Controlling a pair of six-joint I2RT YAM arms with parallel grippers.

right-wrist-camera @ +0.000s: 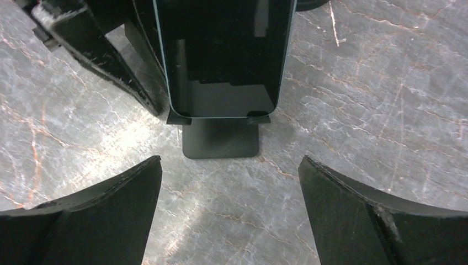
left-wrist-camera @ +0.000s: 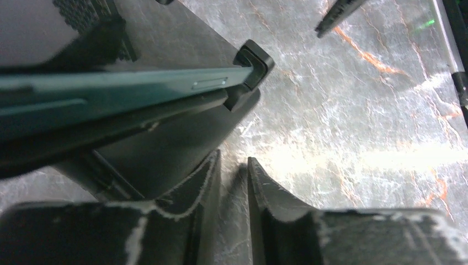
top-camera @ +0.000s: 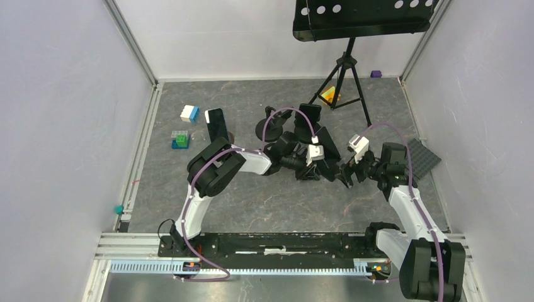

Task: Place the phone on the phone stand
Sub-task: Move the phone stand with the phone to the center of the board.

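On the marbled grey table, the right gripper hung wide apart and empty, the left gripper barely parted, holding nothing — both near the phone stand, where the phone leaned, its bottom edge seated on 2 lips.

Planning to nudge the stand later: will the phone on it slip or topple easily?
Probably not slip: the phone sits behind two small lips of the stand. Its glossy, rigid slab overhangs a narrower base, so a sideways push might tip it.
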